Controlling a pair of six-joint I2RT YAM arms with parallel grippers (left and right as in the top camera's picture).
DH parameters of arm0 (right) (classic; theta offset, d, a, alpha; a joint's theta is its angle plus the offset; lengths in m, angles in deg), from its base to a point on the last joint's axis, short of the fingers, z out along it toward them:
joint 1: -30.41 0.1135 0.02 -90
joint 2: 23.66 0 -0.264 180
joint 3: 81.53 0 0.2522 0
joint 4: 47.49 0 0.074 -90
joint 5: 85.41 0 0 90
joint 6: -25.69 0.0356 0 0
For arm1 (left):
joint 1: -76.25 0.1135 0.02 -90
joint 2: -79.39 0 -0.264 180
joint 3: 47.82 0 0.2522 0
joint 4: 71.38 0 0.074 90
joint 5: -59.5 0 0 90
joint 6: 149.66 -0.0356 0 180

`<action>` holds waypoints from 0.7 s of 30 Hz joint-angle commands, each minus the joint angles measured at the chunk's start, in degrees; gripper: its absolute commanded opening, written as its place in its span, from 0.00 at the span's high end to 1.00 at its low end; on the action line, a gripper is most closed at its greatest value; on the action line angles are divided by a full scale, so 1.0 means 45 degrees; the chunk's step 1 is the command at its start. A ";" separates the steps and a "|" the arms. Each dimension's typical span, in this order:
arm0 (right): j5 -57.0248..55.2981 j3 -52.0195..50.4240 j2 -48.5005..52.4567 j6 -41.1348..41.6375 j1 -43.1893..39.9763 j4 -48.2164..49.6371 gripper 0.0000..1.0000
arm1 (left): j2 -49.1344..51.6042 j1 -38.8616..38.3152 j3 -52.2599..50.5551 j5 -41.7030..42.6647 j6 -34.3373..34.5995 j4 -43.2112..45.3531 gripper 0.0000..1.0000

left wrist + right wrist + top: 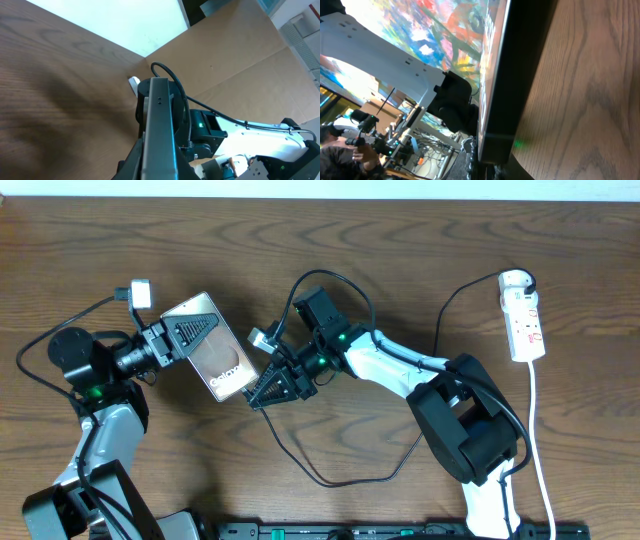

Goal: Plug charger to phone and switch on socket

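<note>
One phone (225,365) in left hand (198,330)

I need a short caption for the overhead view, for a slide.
Left gripper holds the phone; the shut right gripper is at its lettered end; the socket lies far right.

Phone (212,348): glossy light slab, "Galaxy" lettering, tilted diagonally. Charger (325,484): thin black cable looping right of phone. Socket (523,317): white strip, far right of phone.
</note>
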 commanded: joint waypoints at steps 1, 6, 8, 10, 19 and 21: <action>0.0238 -0.0024 0.0092 0.0005 0.0024 -0.0015 0.93 | -0.0146 -0.0029 0.0024 0.0029 0.0209 0.0107 0.93; 0.0223 -0.0024 0.0092 0.0000 0.0024 0.0015 0.93 | -0.0146 -0.0029 0.0024 0.0034 0.0209 0.0107 0.93; 0.0228 -0.0024 0.0092 0.0000 0.0029 0.0039 0.93 | -0.0146 -0.0029 0.0024 0.0044 0.0209 0.0107 0.93; 0.0223 -0.0024 0.0092 0.0000 0.0029 0.0087 0.93 | -0.0146 -0.0029 0.0024 0.0102 0.0209 0.0107 0.93; 0.0029 -0.0024 0.0092 0.0010 0.0029 0.0092 0.92 | -0.0146 -0.0029 0.0024 0.0321 0.0209 0.0107 0.92; 0.0034 -0.0024 0.0092 0.0015 0.0034 0.0092 0.92 | -0.0146 -0.0029 0.0024 0.0316 0.0209 0.0107 0.93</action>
